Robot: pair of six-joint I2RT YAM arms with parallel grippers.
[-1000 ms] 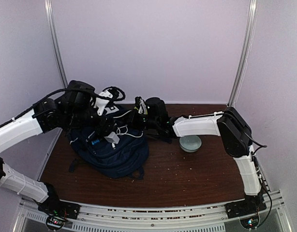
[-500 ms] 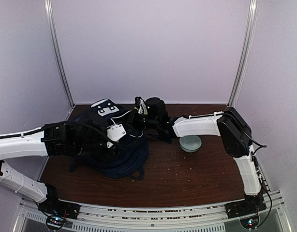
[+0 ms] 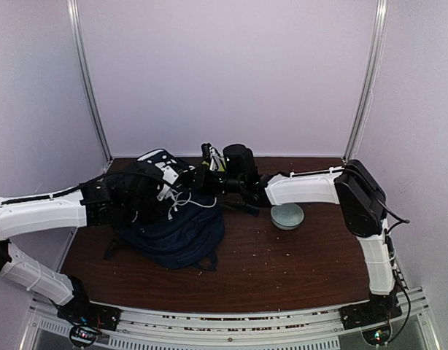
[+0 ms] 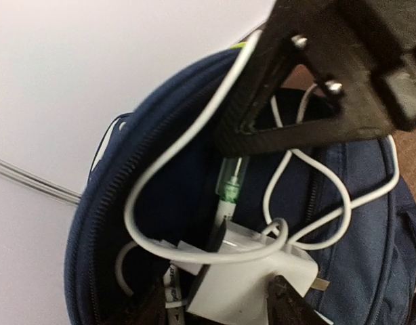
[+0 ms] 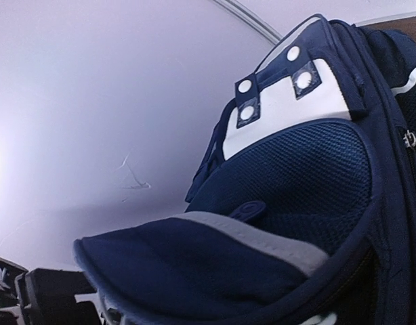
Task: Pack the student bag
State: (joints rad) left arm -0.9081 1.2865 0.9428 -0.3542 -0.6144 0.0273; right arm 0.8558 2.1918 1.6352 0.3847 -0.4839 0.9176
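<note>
The student bag (image 3: 182,232), navy with a white patch (image 3: 157,157), lies at the table's left with its top unzipped. My left gripper (image 3: 173,192) reaches into the opening. In the left wrist view it (image 4: 218,306) is part open around a white charger block (image 4: 252,281) whose white cable (image 4: 188,135) loops over the rim of the bag (image 4: 106,223). A green-capped pen (image 4: 228,193) lies inside. My right gripper (image 3: 205,177) is shut on the bag's opening edge and holds it up; its black finger (image 4: 309,81) shows above. The right wrist view is filled by the bag's flap (image 5: 194,264).
A pale green bowl (image 3: 287,216) stands right of the bag, under the right forearm. The brown table (image 3: 282,266) is walled by white panels at the back and sides. A bag strap (image 3: 111,250) trails toward the left front.
My left arm moved down to the charger in the bag's open mouth, and its gripper partly closed. The right gripper has stayed on the bag's edge.
</note>
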